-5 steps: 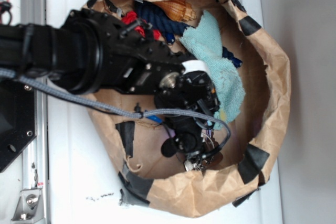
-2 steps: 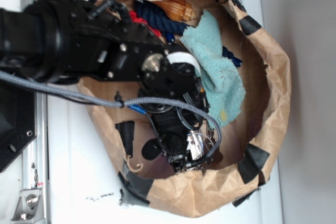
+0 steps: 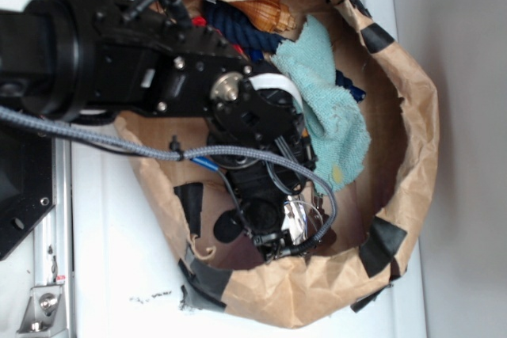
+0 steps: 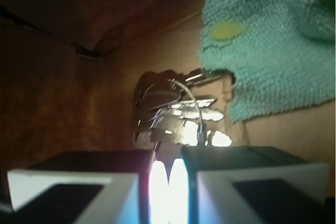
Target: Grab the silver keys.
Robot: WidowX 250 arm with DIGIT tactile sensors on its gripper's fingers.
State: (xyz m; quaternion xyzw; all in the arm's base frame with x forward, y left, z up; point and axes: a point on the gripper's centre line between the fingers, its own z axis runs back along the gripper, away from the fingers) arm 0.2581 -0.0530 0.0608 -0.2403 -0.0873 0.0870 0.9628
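**Keys just beyond the claw, inside a taped paper bag**

A black WidowX arm (image 3: 119, 69) stretches from the left of the exterior view across a white table (image 3: 111, 259) and reaches into a wide brown paper bag (image 3: 412, 140), whose rolled rim is patched with strips of black tape (image 3: 384, 244). A braided grey cable (image 3: 95, 142) runs along the arm toward the wrist.

Inside the bag, a teal cloth (image 3: 333, 108) lies crumpled against the upper right of the arm, a yellow spot showing near its lower edge. Behind it, at the far rim, sit a coil of dark blue rope (image 3: 238, 33) and an orange-and-tan seashell, partly hidden by the arm.

The gripper (image 3: 291, 231) hangs low in the bag near its bottom wall. From the wrist camera, its two pale-edged fingers (image 4: 73, 187) stand almost together, only a thin bright slit left between them. The silver keys (image 4: 176, 114) fan out just beyond the fingertips, their wire rings looping over the blades, beside and partly under the edge of the cloth. The bunch lies on the bag floor beyond the fingers; in the exterior view the shiny metal glints right at the claw's tip.
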